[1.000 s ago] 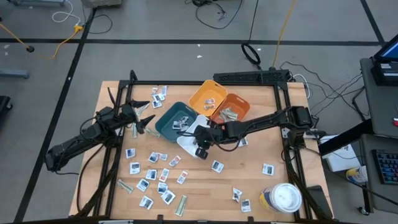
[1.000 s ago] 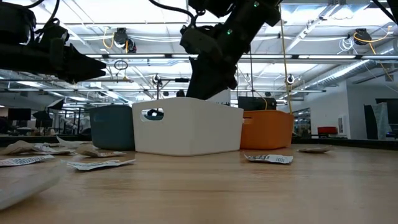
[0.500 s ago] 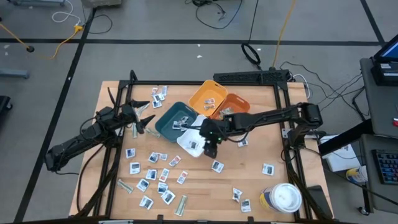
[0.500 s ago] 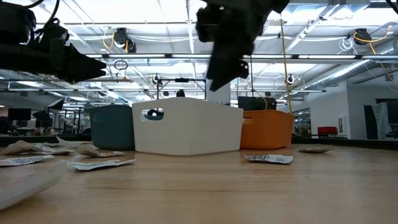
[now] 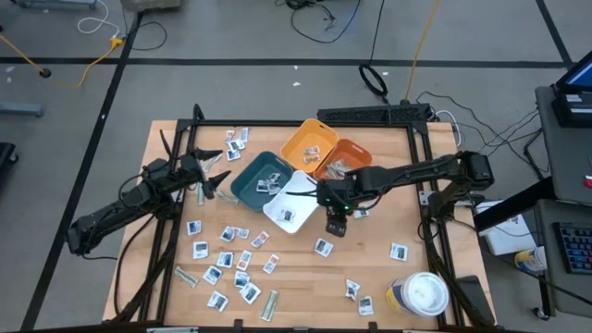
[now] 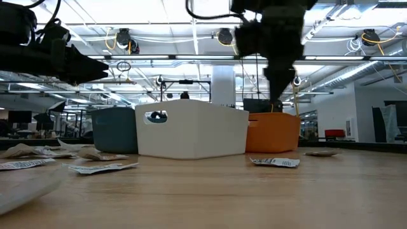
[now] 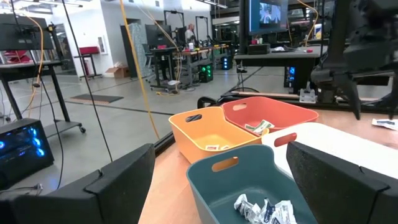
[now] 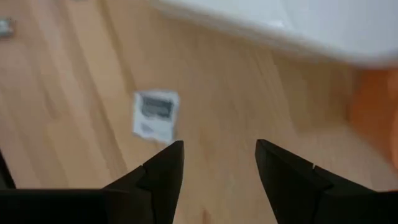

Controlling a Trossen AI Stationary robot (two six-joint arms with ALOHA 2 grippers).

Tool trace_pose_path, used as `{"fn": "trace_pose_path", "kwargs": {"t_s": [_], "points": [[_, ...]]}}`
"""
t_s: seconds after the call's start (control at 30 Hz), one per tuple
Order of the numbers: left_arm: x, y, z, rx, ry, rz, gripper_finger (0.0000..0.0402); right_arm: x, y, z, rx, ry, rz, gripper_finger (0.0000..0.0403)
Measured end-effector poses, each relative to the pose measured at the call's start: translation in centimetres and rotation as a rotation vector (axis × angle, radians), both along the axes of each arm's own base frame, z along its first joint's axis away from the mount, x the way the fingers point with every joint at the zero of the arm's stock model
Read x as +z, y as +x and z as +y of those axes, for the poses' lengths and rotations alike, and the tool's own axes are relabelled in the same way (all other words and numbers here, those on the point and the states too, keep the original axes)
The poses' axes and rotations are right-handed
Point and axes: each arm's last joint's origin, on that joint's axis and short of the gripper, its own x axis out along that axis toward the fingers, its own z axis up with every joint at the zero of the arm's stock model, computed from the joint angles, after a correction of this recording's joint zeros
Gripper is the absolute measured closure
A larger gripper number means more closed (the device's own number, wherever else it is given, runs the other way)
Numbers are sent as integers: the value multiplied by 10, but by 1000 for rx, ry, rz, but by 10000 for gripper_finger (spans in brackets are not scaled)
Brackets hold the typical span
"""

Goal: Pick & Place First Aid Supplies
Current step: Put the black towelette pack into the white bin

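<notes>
Right hand (image 5: 335, 225) slid off the white bin (image 5: 289, 209) toward the orange one (image 5: 348, 159) — now partly spread, empty. Left hand (image 5: 215, 172) hasn't budged — wide apart.

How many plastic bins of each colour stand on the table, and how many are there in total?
Teal bin: 1
White bin: 1
Yellow bin: 1
Orange bin: 1
Total: 4 bins
</notes>
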Motion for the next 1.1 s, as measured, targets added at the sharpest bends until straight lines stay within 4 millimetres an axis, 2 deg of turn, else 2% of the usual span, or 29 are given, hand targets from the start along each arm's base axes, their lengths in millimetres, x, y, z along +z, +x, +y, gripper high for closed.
{"fn": "trace_pose_path", "kwargs": {"t_s": [0.17,0.33,0.63,0.87,1.1], "points": [[0,0,0,0,0,0,34,-6,-20,-5,-105,19,26,206],[0,0,0,0,0,-1,34,-18,-41,-14,-198,-35,56,206],[0,0,0,0,0,0,34,-33,-76,-32,-279,-65,98,206],[0,0,0,0,0,0,34,-54,-87,-32,-278,-65,141,206],[0,0,0,0,0,0,34,-83,-89,-31,-237,-79,141,206]]}}
